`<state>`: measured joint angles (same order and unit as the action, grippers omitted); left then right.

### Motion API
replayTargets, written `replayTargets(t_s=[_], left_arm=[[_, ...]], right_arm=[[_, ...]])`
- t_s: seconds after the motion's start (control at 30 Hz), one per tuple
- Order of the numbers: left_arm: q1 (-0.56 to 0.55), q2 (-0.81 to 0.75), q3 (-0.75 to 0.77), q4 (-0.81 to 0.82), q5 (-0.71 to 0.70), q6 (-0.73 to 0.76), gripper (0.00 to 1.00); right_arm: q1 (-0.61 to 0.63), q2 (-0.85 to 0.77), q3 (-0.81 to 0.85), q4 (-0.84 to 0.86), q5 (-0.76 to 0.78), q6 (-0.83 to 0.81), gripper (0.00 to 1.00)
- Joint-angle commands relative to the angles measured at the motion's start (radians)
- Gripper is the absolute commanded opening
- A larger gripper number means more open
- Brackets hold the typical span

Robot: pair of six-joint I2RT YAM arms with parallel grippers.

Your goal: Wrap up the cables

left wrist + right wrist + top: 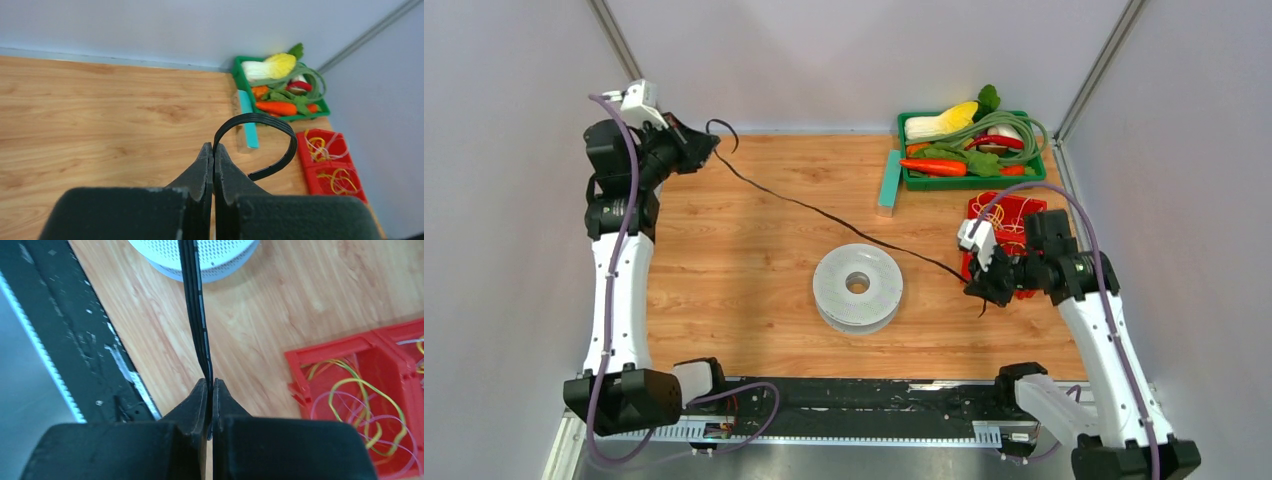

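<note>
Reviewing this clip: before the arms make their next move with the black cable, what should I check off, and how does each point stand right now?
1. Is the left gripper shut on the cable: ok; a short end loops out past its fingertips.
2. Is the right gripper shut on the cable: ok.
3. Is the span between the grippers free of knots: ok; it runs as one plain line.
4. Is the cable clear of the white spool: cannot tell; it passes close by the spool's far edge.
5. Is the right gripper clear of the red bin: cannot tell; they overlap in the top view.
</note>
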<state>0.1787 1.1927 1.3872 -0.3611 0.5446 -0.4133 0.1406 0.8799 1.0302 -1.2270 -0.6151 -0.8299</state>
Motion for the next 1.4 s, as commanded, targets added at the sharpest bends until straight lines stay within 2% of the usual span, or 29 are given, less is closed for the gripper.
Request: replayTargets(t_s=[0.0, 0.1, 0.17, 0.3, 0.4, 0.53, 0.67, 0.73, 0.93, 1.13, 1.3, 1.37], left_arm=[[-0.120, -0.085, -0.094, 0.156, 0.107, -0.094, 0.00], [-0.232, -0.126, -0.177, 0.180, 0.167, -0.154, 0.00], [-0.290, -0.153, -0.230, 0.232, 0.193, -0.202, 0.00], [-0.407, -0.160, -0.283, 0.315, 0.274, -0.272, 0.00], [-0.494, -0.163, -0.327, 0.400, 0.293, -0.324, 0.00], [-0.587, -0.137, -0.392, 0.640, 0.325, -0.468, 0.00], [-0.619, -0.099, -0.363, 0.686, 0.359, -0.504, 0.00], [-0.637, -0.088, -0.358, 0.699, 0.376, -0.515, 0.00], [-0.702, -0.077, -0.355, 0.702, 0.400, -0.489, 0.00], [-0.717, -0.074, -0.353, 0.639, 0.396, -0.429, 0.00], [-0.742, -0.076, -0.355, 0.613, 0.384, -0.403, 0.00], [-0.742, -0.073, -0.358, 0.605, 0.382, -0.400, 0.00]], right_arm=[[0.033, 0.137, 0.131, -0.055, -0.095, 0.156, 0.06], [0.034, 0.217, 0.154, -0.066, -0.149, 0.179, 0.29], [0.047, 0.232, 0.153, -0.060, -0.182, 0.190, 0.70], [0.092, 0.180, 0.149, 0.042, -0.218, 0.264, 1.00], [0.125, 0.110, 0.149, 0.199, -0.235, 0.388, 1.00], [0.200, 0.022, 0.105, 0.573, -0.230, 0.630, 0.99], [0.321, -0.004, 0.094, 0.842, -0.148, 0.736, 0.86], [0.390, 0.017, 0.111, 0.886, -0.132, 0.750, 0.80], [0.519, 0.076, 0.140, 0.966, -0.100, 0.799, 0.79], [0.612, 0.108, 0.166, 1.015, -0.052, 0.822, 0.77], [0.633, 0.133, 0.185, 1.040, -0.041, 0.824, 0.69], [0.643, 0.134, 0.191, 1.051, -0.038, 0.825, 0.61]])
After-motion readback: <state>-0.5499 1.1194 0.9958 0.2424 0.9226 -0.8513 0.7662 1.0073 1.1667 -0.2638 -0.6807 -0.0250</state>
